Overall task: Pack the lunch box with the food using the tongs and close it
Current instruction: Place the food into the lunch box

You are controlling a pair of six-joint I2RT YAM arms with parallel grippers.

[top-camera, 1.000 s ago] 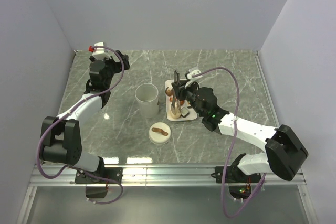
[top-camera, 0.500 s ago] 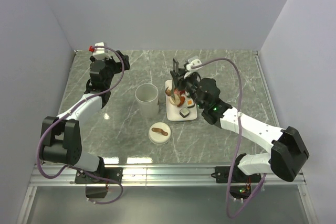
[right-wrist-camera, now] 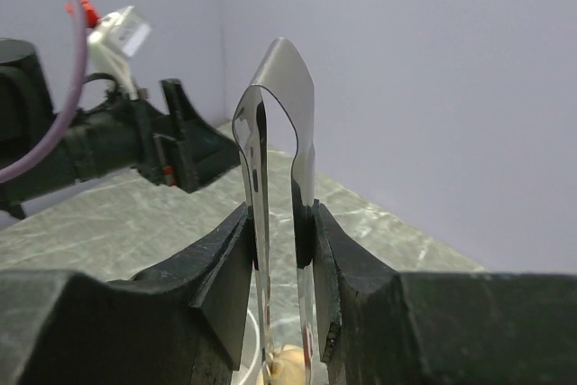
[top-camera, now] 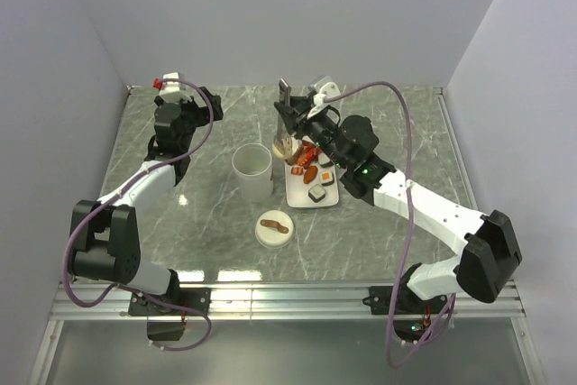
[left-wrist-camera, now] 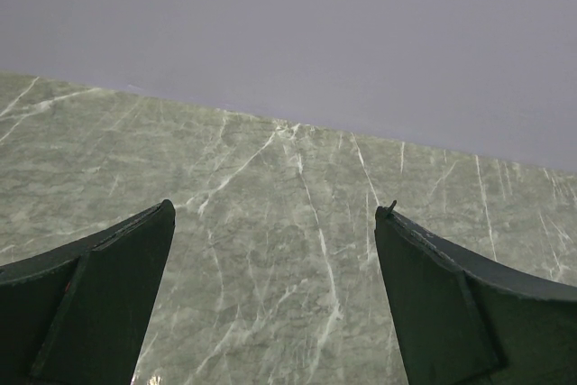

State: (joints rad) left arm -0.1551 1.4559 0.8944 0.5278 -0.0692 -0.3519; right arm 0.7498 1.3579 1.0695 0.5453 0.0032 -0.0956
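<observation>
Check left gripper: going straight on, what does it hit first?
Left gripper, open, aims at bare table near the back wall; nothing else in that line. Depth is unclear, so possibly the wall instead.

plate (top-camera: 297,197) right of lunch box (top-camera: 252,173), ball (top-camera: 281,147) seemingly between

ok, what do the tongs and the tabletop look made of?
The tongs: likely metal, smooth grey, with a bright sheen on the bent end. The tabletop: looks like green marble or a marble-print surface, with white veins and a slight gloss; cannot tell which.
</observation>
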